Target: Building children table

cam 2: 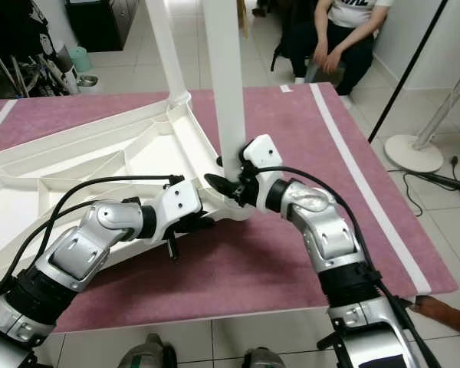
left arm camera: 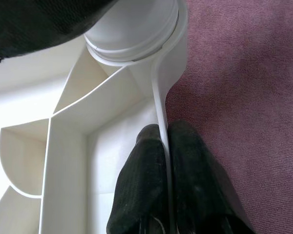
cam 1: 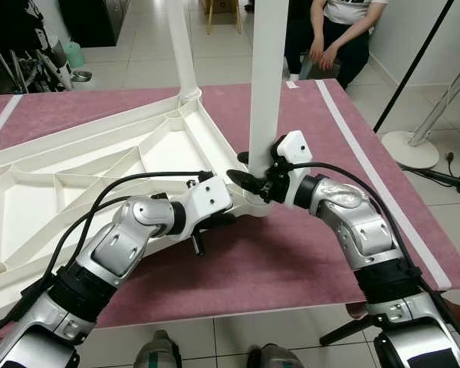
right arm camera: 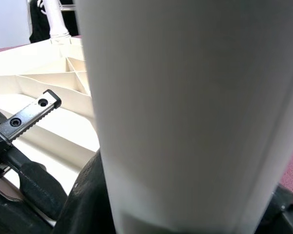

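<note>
The left gripper [cam 1: 228, 218] pinches the stiff, light-looking upturned children's table's [cam 1: 77, 165] thin rim beside the corner socket, where the right gripper's [cam 1: 254, 182] jaws clasp the smooth leg [cam 1: 267, 77] low.

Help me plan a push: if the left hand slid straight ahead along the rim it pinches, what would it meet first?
Probably the corner socket holding the table leg. The left hand points along the tabletop rim straight at it; depth is unclear.

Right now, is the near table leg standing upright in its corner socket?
Upright: the near leg rises straight from the tabletop's corner socket, with the right gripper around its base.
</note>
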### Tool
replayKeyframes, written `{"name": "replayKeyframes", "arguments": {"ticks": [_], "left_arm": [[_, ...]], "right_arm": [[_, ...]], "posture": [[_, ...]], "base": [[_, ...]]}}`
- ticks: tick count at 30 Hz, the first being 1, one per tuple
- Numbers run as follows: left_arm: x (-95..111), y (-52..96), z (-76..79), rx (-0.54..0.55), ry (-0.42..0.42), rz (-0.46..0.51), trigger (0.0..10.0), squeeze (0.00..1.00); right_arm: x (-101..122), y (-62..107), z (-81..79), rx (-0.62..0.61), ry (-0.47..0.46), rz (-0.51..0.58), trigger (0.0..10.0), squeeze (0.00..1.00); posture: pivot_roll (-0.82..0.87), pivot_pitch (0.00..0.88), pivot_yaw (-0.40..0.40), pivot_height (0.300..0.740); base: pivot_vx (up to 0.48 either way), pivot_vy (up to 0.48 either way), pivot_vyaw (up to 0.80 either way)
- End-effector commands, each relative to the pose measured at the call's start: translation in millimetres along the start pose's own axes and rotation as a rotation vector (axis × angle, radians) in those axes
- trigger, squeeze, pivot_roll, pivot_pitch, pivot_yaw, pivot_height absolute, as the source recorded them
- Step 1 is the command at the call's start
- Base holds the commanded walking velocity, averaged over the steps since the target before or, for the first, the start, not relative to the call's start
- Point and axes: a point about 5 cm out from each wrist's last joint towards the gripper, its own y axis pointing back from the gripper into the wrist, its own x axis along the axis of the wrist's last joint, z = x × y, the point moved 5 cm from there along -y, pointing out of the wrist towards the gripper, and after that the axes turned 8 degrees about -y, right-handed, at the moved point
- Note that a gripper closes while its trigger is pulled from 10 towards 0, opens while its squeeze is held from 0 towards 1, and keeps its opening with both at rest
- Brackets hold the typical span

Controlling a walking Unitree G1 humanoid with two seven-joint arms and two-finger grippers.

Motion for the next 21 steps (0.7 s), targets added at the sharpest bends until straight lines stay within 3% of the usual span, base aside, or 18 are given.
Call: {"name": "replayKeyframes", "arguments": {"ticks": [1,10,11,12,13,14,15,21], "left_arm": [[50.1,6.5,9.5,-0.045,-0.158,0.197,0.0,0.0],[50.1,6.5,9.5,-0.045,-0.158,0.197,0.0,0.0],[48.3,0.1,-0.2,0.001,-0.144,0.17,0.0,0.0],[37.0,-11.1,-22.8,0.14,-0.113,0.101,10.0,0.0],[28.3,-17.8,-37.2,0.235,-0.095,0.049,10.0,0.0],[28.3,-17.8,-37.2,0.235,-0.095,0.049,10.0,0.0],[22.7,-21.2,-45.0,0.291,-0.086,0.018,10.0,0.0],[18.1,-21.2,-48.9,0.329,-0.069,0.001,10.0,0.0]], "right_arm": [[-4.8,-0.9,-16.9,0.131,-0.003,-0.041,0.0,0.0],[-4.8,-0.9,-16.9,0.131,-0.003,-0.041,0.0,0.0],[-16.1,-5.6,-2.4,-0.009,-0.014,-0.082,0.0,0.0],[-19.7,-11.6,9.0,-0.24,-0.016,-0.013,10.0,0.0],[-21.3,-12.3,14.9,-0.4,-0.027,0.039,10.0,0.0],[-21.3,-12.3,14.9,-0.4,-0.027,0.039,10.0,0.0],[-21.2,-11.3,17.1,-0.493,-0.037,0.078,10.0,0.0],[-21.8,-10.0,16.7,-0.533,-0.048,0.097,10.0,0.0]], "posture": [[0.04,0.0,0.108,0.74],[0.04,0.0,0.108,0.74],[0.04,0.0,0.0,0.74],[0.0,0.0,0.0,0.74],[0.0,0.0,0.0,0.74],[0.0,0.0,0.0,0.74],[0.0,0.0,0.0,0.74],[0.0,0.0,0.0,0.74]], "base": [[0.0,0.0,0.0],[0.0,0.0,0.0],[0.0,0.0,0.0],[0.0,0.0,0.0],[0.0,0.0,0.0],[0.0,0.0,0.0],[0.0,0.0,0.0],[0.0,0.0,0.0]]}}
